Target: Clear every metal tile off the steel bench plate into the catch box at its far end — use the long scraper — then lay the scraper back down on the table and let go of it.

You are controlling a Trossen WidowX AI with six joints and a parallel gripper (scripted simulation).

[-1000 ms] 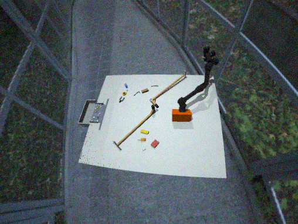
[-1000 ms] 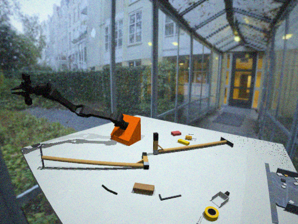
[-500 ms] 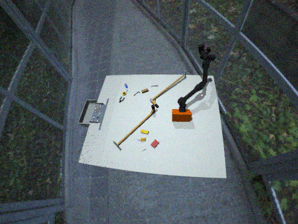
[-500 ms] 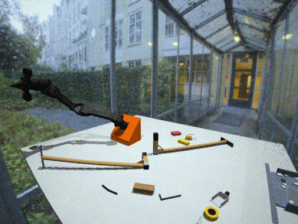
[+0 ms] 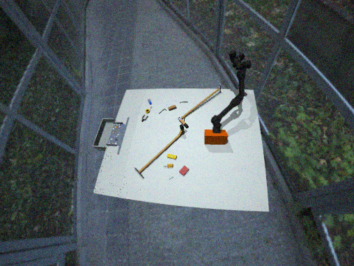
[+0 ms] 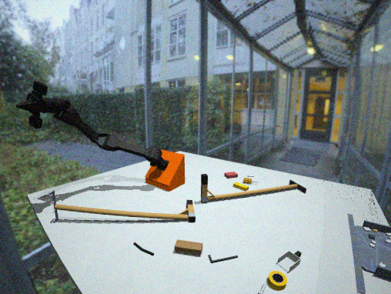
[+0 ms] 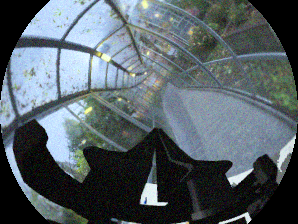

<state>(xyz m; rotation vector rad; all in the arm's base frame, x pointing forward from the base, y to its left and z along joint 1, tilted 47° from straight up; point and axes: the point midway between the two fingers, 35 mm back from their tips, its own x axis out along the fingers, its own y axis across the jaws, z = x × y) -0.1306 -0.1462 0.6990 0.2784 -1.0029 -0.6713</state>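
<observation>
My gripper (image 5: 241,56) (image 6: 18,105) (image 7: 157,131) is shut and empty, raised high beyond the table's edge, far from both tools. A long wooden-handled tool (image 5: 157,155) (image 6: 250,193) with a wide dark blade lies on the table. A second long wooden-handled tool (image 5: 202,104) (image 6: 119,213), with a thin upright head, lies behind it in the top view. I cannot tell which is the scraper. The steel plate (image 5: 121,131) (image 6: 367,252) carries several small tiles (image 5: 115,127) (image 6: 372,243). The catch box (image 5: 98,133) adjoins its far end; its inside is too small to judge.
An orange block (image 5: 216,139) (image 6: 169,175) is at the arm's base. A brown block (image 5: 172,108) (image 6: 188,247), a yellow tape roll (image 5: 148,111) (image 6: 277,280), a yellow piece (image 5: 171,157) (image 6: 241,186) and a red block (image 5: 184,170) (image 6: 231,175) lie around the tools.
</observation>
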